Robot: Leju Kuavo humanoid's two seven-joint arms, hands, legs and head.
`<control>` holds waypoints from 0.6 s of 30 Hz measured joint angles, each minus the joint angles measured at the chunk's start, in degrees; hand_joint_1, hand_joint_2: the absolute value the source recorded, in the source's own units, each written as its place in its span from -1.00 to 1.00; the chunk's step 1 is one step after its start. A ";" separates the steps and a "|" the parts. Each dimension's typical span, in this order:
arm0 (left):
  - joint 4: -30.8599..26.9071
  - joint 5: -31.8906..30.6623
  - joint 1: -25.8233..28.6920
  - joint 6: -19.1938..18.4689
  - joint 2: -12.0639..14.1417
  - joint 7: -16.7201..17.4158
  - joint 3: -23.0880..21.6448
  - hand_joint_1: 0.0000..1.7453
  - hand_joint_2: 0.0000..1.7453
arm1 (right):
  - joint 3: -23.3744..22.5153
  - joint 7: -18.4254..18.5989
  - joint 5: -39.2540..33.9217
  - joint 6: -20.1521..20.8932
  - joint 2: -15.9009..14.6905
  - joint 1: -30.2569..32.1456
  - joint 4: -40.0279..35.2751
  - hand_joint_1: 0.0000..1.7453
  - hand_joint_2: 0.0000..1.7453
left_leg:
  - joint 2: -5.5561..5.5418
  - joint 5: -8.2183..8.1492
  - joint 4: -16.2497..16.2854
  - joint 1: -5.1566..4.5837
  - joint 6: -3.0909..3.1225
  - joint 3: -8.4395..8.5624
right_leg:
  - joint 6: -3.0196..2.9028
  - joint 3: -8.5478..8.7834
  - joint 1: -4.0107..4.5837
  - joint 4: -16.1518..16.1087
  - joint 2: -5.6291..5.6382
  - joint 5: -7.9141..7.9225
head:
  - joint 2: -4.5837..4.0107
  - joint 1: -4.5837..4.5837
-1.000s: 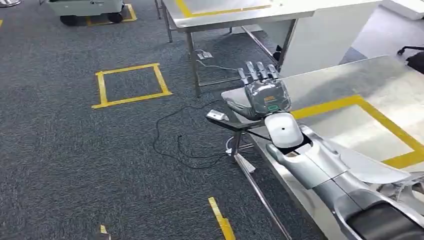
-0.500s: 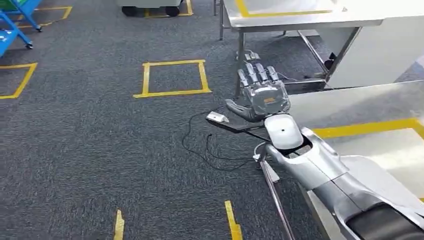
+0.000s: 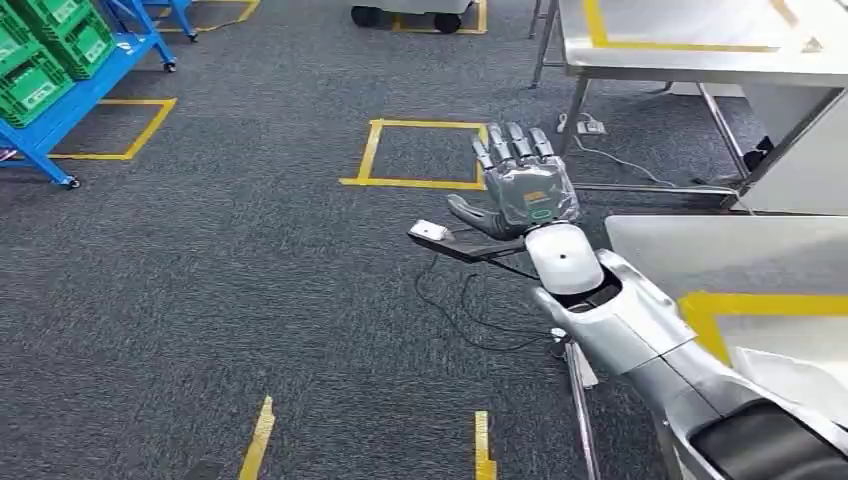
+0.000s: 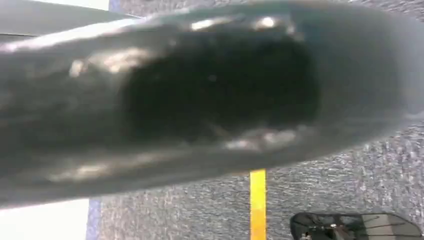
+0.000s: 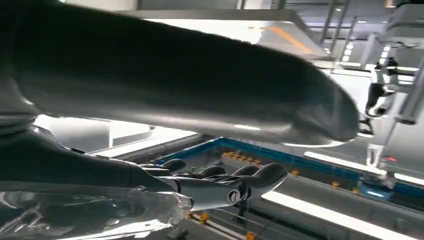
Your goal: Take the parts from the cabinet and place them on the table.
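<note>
My right hand [image 3: 525,185] is stretched out in front of me above the carpet, just off the corner of the steel table [image 3: 720,245]. Its fingers are straight and apart, the thumb sticks out to the side, and nothing is in it. The right wrist view shows the same hand [image 5: 220,182] with its fingers extended and empty. A blue rack [image 3: 75,95] with green bins [image 3: 55,40] stands at the far left. A pale translucent item [image 3: 800,375] lies on the table beside my forearm. A dark blurred shape [image 4: 200,95] spans the left wrist view; the left hand's fingers cannot be made out.
A second steel table [image 3: 690,45] stands at the back right. A black cable [image 3: 470,310] trails over the carpet by the near table's leg. Yellow tape squares [image 3: 425,155] mark the floor. A wheeled cart [image 3: 415,12] sits at the back.
The camera has swung left: the near table has slid to the right edge and the blue rack has come into view. My right hand keeps the same outstretched pose.
</note>
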 joint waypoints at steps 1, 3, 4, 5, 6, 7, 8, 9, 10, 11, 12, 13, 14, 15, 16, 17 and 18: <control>0.00 -0.02 0.06 0.00 0.00 0.00 0.00 -1.00 -1.00 | 0.13 0.04 0.00 -0.17 0.07 -0.05 -0.02 -1.00 -1.00 | -0.77 0.24 -0.44 0.20 0.44 0.26 | 0.47 0.24 0.03 0.06 -0.70 -0.36 | 0.00 -0.02; 0.00 -0.07 0.12 0.04 0.00 0.04 0.00 -1.00 -1.00 | 0.37 0.22 0.00 -0.52 0.04 -0.05 0.04 -1.00 -1.00 | -2.02 0.36 -0.73 0.70 0.97 0.57 | 0.86 -1.55 -0.48 3.66 4.45 -2.81 | 0.00 0.37; 0.00 -0.09 -0.06 0.04 0.02 0.04 0.00 -1.00 -1.00 | 0.48 0.28 0.00 -0.57 0.02 0.06 0.11 -1.00 -1.00 | -2.75 0.34 -0.73 0.80 1.16 0.57 | 0.98 -3.63 -0.58 7.96 6.15 -4.80 | 0.00 0.70; 0.00 -0.11 -0.17 0.07 0.04 0.04 0.00 -1.00 -1.00 | 0.65 0.26 0.00 -0.61 -0.09 0.31 0.24 -1.00 -1.00 | -3.59 0.34 -0.73 0.79 1.19 0.57 | 1.08 -6.15 -0.67 12.83 6.96 -6.73 | 0.00 0.79; 0.00 -0.15 -0.16 0.07 0.04 0.04 0.00 -1.00 -1.00 | 0.85 0.26 0.00 -0.61 -0.09 0.66 0.35 -1.00 -1.00 | -4.51 0.33 -0.72 0.79 1.21 0.57 | 1.18 -8.68 -0.70 17.24 7.25 -8.01 | 0.00 0.90; 0.00 -0.20 -0.08 0.07 0.04 0.04 0.00 -1.00 -1.00 | 1.01 0.26 0.00 -0.63 -0.09 0.98 0.44 -1.00 -1.00 | -5.43 0.33 -0.72 0.79 1.21 0.63 | 1.18 -9.99 -0.71 18.71 7.30 -7.70 | 0.02 0.85; 0.00 -0.20 0.02 0.04 0.04 0.04 0.00 -1.00 -1.00 | 1.14 0.26 0.00 -0.63 -0.09 1.13 0.50 -1.00 -1.00 | -6.32 0.33 -0.69 0.81 1.20 0.66 | 1.15 -9.83 -0.72 17.48 7.31 -6.02 | 0.02 0.92; 0.00 -0.20 0.07 0.04 0.02 0.04 0.00 -1.00 -1.00 | 1.14 0.28 0.00 -0.65 -0.11 1.11 0.57 -1.00 -1.00 | -7.19 0.32 -0.66 0.85 1.16 0.72 | 1.07 -8.60 -0.77 14.01 7.41 -3.40 | 0.00 0.92; 0.00 -0.20 0.11 0.05 -0.06 0.04 0.00 -1.00 -1.00 | 1.11 0.33 0.00 -0.68 -0.13 0.95 0.59 -1.00 -1.00 | -8.15 0.27 -0.58 0.92 1.05 0.83 | 0.97 -6.26 -0.91 8.41 8.09 -0.05 | 0.00 0.92; 0.00 -0.20 0.11 0.07 -0.13 0.04 0.00 -1.00 -1.00 | 1.14 0.33 0.00 -0.72 -0.13 0.86 0.61 -1.00 -1.00 | -8.94 0.15 -0.50 1.01 0.78 0.84 | 1.07 -4.03 -1.25 3.14 10.09 2.52 | 0.00 0.94; 0.00 -0.20 0.02 0.07 -0.09 0.04 0.00 -1.00 -1.00 | 1.14 0.35 0.00 -0.81 -0.15 0.86 0.68 -1.00 -1.00 | -9.49 0.16 -0.30 0.79 0.32 0.56 | 1.15 -3.13 -1.54 1.68 12.61 1.65 | 0.00 0.94; 0.00 -0.20 -0.10 0.07 0.04 0.04 0.00 -1.00 -1.00 | 1.16 0.33 0.00 -0.83 -0.15 0.92 0.70 -1.00 -1.00 | -10.13 0.30 0.10 0.96 0.11 0.15 | 1.03 -2.58 -1.58 1.00 12.24 1.79 | 0.02 0.87; 0.00 -0.20 -0.03 0.07 0.07 0.04 0.00 -1.00 -1.00 | 1.33 0.28 0.00 -0.85 -0.13 1.07 0.72 -1.00 -1.00 | -10.79 0.53 -0.17 1.17 -0.25 -0.04 | 0.88 -2.66 -1.37 1.12 11.67 1.74 | 0.00 0.90; 0.00 -0.20 0.18 0.07 0.09 0.04 0.00 -1.00 -1.00 | 1.53 0.26 0.00 -0.87 -0.13 1.08 0.74 -1.00 -1.00 | -11.52 0.70 -0.28 1.36 -0.54 -0.18 | 0.54 -2.56 -1.15 1.21 11.03 1.69 | 0.00 1.03; 0.00 -0.22 0.41 0.07 0.09 0.04 0.00 -1.00 -1.00 | 1.55 0.37 0.00 -0.87 -0.13 0.98 0.79 -1.00 -1.00 | -12.19 0.68 -0.29 1.36 -0.81 -0.28 | 0.18 -2.46 -1.29 1.01 10.38 1.82 | 0.00 1.01; -0.07 -0.24 0.63 0.07 0.02 0.04 0.00 -1.00 -1.00 | 1.60 0.42 0.00 -0.94 -0.11 0.86 0.79 -1.00 -1.00 | -9.88 0.08 0.20 1.25 -0.97 -0.43 | -0.28 -2.25 -1.45 0.69 9.66 2.05 | 0.00 0.92; -0.09 -0.35 0.58 0.09 0.11 0.07 0.00 -1.00 -1.00 | 1.70 0.46 0.00 -1.03 0.00 0.92 0.76 -1.00 -1.00 | -6.58 -1.37 2.17 0.93 -1.25 -1.25 | -0.65 -2.11 -1.32 0.61 9.08 1.99 | 0.00 0.44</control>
